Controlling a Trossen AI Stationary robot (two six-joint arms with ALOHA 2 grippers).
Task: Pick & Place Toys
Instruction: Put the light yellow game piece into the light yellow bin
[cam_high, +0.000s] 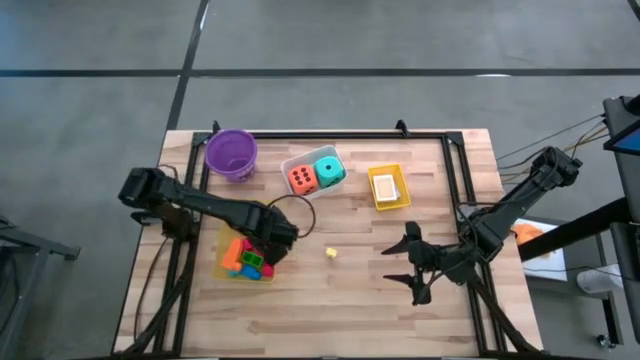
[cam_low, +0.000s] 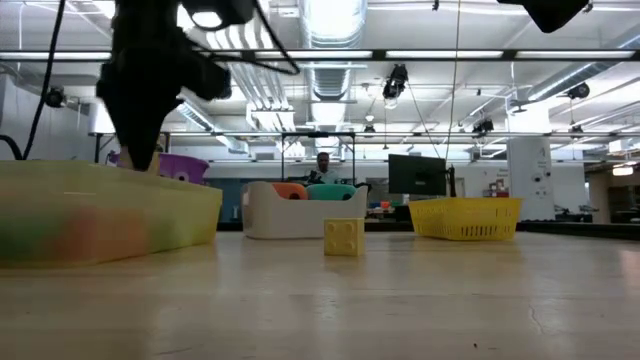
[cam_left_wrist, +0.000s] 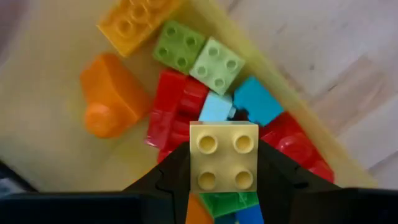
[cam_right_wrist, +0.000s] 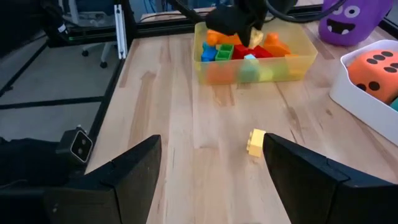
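A pale yellow block (cam_left_wrist: 222, 163) sits between the fingers of my left gripper (cam_high: 275, 240), which points down over the translucent yellow tray (cam_high: 228, 243). That tray holds several toys: red, green, blue and orange blocks (cam_left_wrist: 186, 81). A second small yellow block (cam_high: 331, 254) lies alone on the table, ahead of my right gripper (cam_right_wrist: 211, 180). The right gripper hangs open above the table's right part and touches nothing. An orange die (cam_high: 300, 179) and a teal die (cam_high: 330, 171) lie in the white tray (cam_high: 296, 160). My left gripper pinches the pale yellow block by two opposite side faces (cam_left_wrist: 194, 168) between its two fingers (cam_left_wrist: 171, 177). The fingers come from above and point down. The block is lifted clear above the toys in the tray, studs facing up toward the wrist.
A purple bowl (cam_high: 232, 153) stands at the far left. A small yellow basket (cam_high: 388, 187) with a card in it stands to the right of the white tray. Bare wood lies in the table's middle and near part. A black frame (cam_high: 330, 135) runs along the table's edges.
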